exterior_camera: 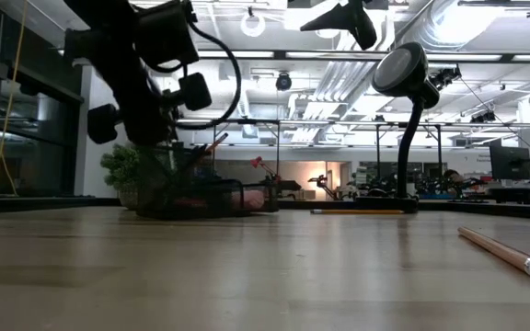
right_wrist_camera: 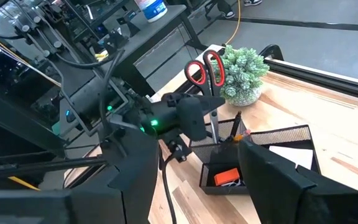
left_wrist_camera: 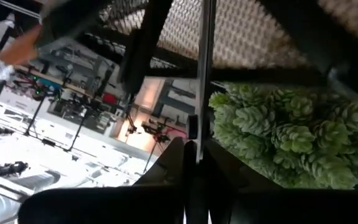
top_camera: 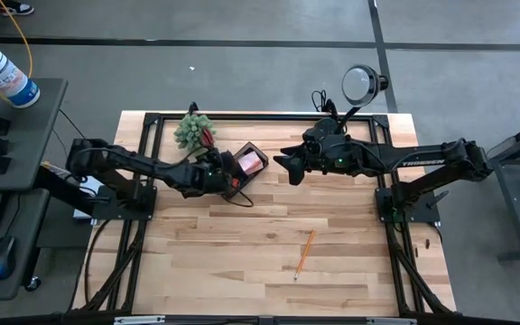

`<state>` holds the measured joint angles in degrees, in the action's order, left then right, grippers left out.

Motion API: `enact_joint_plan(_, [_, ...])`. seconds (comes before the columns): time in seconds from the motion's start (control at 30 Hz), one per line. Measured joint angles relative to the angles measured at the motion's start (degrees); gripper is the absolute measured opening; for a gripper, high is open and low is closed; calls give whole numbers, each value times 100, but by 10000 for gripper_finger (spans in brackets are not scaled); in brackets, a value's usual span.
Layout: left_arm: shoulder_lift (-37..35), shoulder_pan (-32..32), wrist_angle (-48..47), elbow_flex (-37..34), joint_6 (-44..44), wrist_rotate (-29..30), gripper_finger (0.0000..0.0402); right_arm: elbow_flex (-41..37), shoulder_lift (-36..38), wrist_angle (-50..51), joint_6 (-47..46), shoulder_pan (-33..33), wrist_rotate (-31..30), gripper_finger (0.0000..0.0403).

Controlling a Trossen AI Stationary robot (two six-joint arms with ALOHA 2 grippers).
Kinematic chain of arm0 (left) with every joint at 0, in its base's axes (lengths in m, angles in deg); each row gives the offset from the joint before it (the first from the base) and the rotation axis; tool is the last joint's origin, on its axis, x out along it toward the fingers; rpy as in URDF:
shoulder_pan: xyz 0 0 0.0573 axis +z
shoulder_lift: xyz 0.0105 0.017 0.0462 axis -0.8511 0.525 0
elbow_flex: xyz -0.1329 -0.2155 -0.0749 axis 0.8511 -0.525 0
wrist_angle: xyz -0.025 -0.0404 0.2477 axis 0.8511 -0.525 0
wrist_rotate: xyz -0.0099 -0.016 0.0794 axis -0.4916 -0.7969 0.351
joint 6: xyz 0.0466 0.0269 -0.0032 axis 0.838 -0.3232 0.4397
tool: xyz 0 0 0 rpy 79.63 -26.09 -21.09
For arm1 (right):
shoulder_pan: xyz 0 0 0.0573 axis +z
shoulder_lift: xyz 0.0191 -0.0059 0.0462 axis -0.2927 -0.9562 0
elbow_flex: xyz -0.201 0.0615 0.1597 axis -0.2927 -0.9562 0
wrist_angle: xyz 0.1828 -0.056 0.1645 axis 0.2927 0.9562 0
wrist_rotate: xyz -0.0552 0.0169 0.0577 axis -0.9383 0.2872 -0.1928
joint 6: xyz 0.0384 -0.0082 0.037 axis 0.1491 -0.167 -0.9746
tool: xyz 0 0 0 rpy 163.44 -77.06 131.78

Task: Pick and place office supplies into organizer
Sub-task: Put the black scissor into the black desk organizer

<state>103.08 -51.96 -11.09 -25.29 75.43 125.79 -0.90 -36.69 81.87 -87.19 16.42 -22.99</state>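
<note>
At the table's 11 o'clock area, the left gripper reached into the organizer, its fingers nearly closed. The organizer held red-handled scissors and a small red-orange block. The right gripper hovered beside it, fingers partly open and empty. One pencil lay toward 5 o'clock.

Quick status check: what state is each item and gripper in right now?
Organizer: upright on the table, partly filled.
Scissors: standing handles-up in the organizer.
Orange block: lying in a front compartment.
Pencil: loose on the table, not yet placed.
Left gripper: at the organizer.
Right gripper: open, empty, raised beside the organizer.
</note>
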Motion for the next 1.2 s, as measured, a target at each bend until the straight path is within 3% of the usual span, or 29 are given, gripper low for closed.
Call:
enact_joint_plan(0.23, [183,-4,89,-23,78,-182,25,0,-1,20,4,0,4,216])
enact_joint_plan(0.53, [223,-4,368,-25,935,-233,27,0,0,22,118,0,3,216])
enact_joint_plan(0.8, [223,-4,375,-23,967,-277,30,0,-1,24,162,0,15,216])
enact_joint_plan(1.2, [223,-2,382,-23,965,-349,118,0,-2,26,287,-4,17,216])
